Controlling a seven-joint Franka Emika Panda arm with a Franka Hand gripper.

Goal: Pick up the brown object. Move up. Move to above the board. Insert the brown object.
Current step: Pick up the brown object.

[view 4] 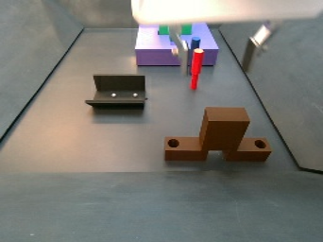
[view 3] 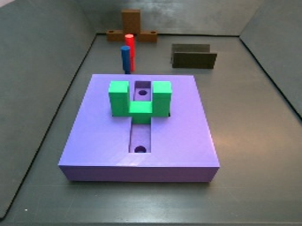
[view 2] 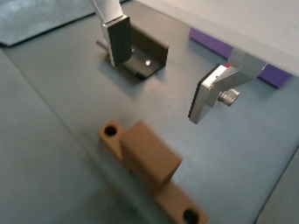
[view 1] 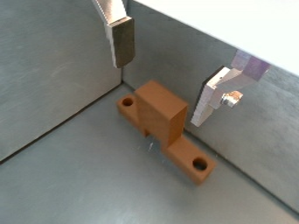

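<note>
The brown object (view 4: 221,138) lies flat on the grey floor, a wood-coloured bar with a hole near each end and a thick block standing at its middle. It also shows in both wrist views (view 1: 163,119) (view 2: 147,161) and far off in a side view (view 3: 131,20). My gripper (view 1: 167,70) (view 2: 165,68) hangs open above it, nothing between the fingers (view 1: 121,40). In a side view the gripper (view 4: 229,40) is high up, near the wall. The lavender board (view 3: 106,132) (view 4: 154,53) carries a green U-shaped block (view 3: 139,98) over its long slot.
The dark fixture (view 4: 117,92) (view 3: 193,58) (view 2: 143,54) stands on the floor between the board and the brown object. A red peg (view 4: 195,68) (view 3: 130,52) and a blue peg (view 3: 123,58) stand upright beside the board. Grey walls enclose the floor.
</note>
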